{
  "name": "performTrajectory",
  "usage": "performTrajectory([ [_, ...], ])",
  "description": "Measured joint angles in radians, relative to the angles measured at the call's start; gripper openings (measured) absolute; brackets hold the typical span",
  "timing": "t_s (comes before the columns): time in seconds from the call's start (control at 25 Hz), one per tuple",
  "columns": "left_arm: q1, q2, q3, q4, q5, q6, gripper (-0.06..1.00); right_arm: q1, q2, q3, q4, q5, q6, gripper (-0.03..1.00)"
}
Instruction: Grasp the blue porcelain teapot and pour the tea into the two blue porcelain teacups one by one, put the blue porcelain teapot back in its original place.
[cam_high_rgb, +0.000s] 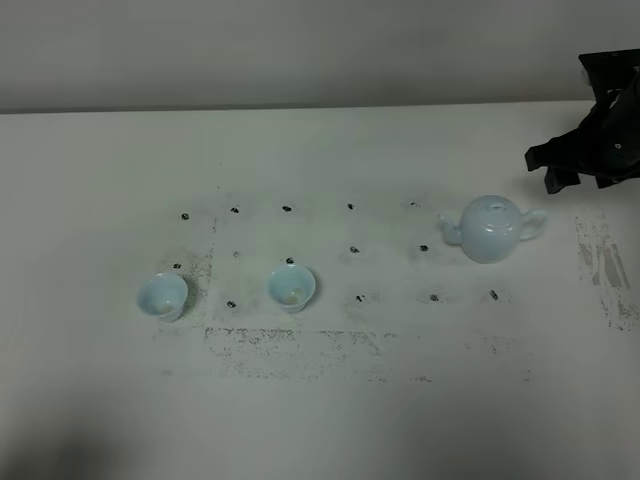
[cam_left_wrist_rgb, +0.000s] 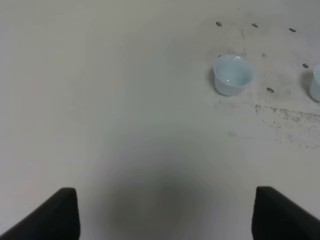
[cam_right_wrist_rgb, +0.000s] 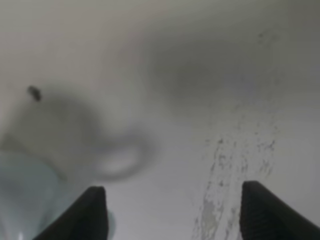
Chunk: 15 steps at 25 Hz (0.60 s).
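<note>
Dark fingertips (cam_left_wrist_rgb: 60, 215) of the left gripper (cam_left_wrist_rgb: 165, 210) sit closest to its wrist camera, spread wide apart with only bare white table (cam_high_rgb: 320, 430) between them; they grip nothing and touch nothing. This gripper does not appear in the high view. Ahead of it and well apart stands the left teacup (cam_left_wrist_rgb: 232, 75), upright, pale blue and handleless, with the edge of the second cup (cam_left_wrist_rgb: 316, 82) just showing beyond. From above, the left teacup (cam_high_rgb: 162, 296) stands at the left end of a grid of small dark dots (cam_high_rgb: 354, 249) marked on the table, and the right teacup (cam_high_rgb: 291, 288) stands near it on the same row, the two apart and both mouth up. Each has a whitish inside with a faint yellowish patch at the bottom; what that is cannot be told. A scuffed speckled band (cam_high_rgb: 300, 345) runs along the table just in front of the cups. Farther right, well apart from both, the blue porcelain teapot (cam_high_rgb: 493, 230) stands upright on the table with its lid on, short spout pointing left toward the cups and loop handle to the right. Up and right of the handle, apart from it, is the black right gripper (cam_high_rgb: 560, 170). Its wrist view shows the right gripper (cam_right_wrist_rgb: 172, 210) with fingers (cam_right_wrist_rgb: 95, 215) set wide and nothing held; the blurred shadow of the teapot handle (cam_right_wrist_rgb: 125, 160) lies just ahead of them.
</note>
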<state>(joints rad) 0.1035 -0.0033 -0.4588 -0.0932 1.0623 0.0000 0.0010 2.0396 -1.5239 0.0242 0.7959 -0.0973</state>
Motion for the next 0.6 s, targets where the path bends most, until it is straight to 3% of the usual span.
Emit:
performTrajectory([
  [0.32, 0.0, 0.0, 0.0, 0.0, 0.0, 0.0, 0.67, 0.0, 0.062, -0.004, 0.001, 0.014, 0.002, 0.54],
  [0.6, 0.0, 0.0, 0.0, 0.0, 0.0, 0.0, 0.67, 0.0, 0.064, -0.006, 0.001, 0.087, 0.002, 0.54],
])
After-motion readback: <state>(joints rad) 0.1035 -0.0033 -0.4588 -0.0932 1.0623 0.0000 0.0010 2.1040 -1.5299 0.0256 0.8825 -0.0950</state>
